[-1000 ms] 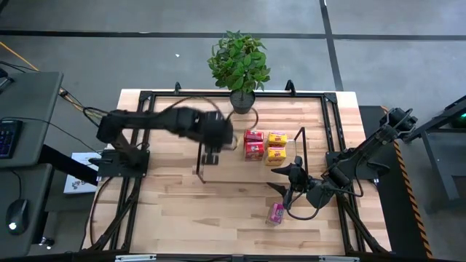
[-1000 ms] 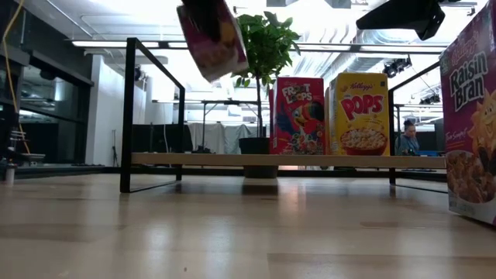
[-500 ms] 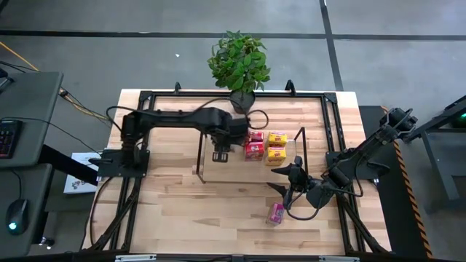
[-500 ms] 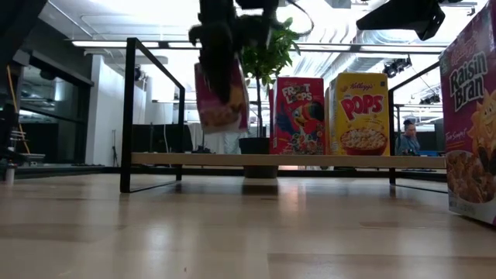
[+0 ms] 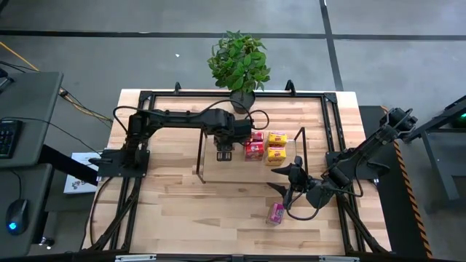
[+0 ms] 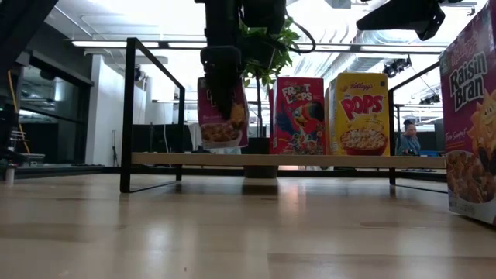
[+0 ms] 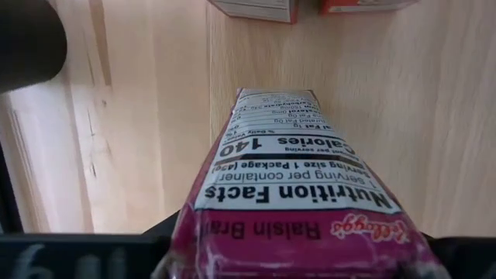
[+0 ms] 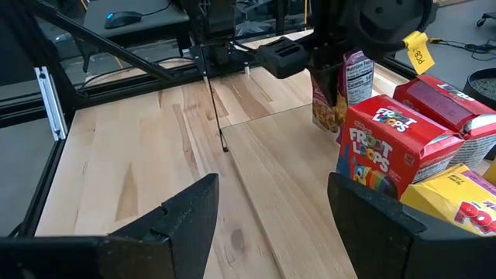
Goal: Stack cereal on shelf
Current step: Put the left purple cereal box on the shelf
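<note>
Left gripper [image 5: 225,151] is clamped on one pink box [image 6: 222,112] over the shelf [image 6: 287,160]. Next we count two red [image 5: 253,145] and two yellow boxes [image 5: 276,146] there, then the spread-open right gripper [image 5: 285,177] above another pink box [image 5: 276,212] on the table [image 5: 182,204].

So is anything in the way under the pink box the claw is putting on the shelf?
Nothing visible. The left claw holds the pink Raisin Bran box just above a bare stretch of the shelf. The red Froot Loops box stands beside it, apart, not under it.
</note>
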Robot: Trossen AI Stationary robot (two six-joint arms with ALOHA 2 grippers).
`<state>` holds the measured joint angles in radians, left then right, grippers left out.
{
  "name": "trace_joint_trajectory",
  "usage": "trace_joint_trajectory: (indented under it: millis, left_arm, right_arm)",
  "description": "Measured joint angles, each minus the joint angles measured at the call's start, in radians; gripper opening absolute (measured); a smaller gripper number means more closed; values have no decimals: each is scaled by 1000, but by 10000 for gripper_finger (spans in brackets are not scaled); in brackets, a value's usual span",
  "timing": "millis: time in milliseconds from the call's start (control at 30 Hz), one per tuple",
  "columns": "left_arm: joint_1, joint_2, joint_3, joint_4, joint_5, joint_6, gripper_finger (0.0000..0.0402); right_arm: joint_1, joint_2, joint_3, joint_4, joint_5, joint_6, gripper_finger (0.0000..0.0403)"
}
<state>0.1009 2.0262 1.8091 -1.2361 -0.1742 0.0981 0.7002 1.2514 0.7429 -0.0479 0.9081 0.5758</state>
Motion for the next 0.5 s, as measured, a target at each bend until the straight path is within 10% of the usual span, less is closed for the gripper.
trace_joint_trajectory:
  millis: [500]
  left_arm:
    - [0, 0, 0, -53, -29, 1, 136]
  right_arm:
    - [0, 0, 0, 0, 14, 11, 236]
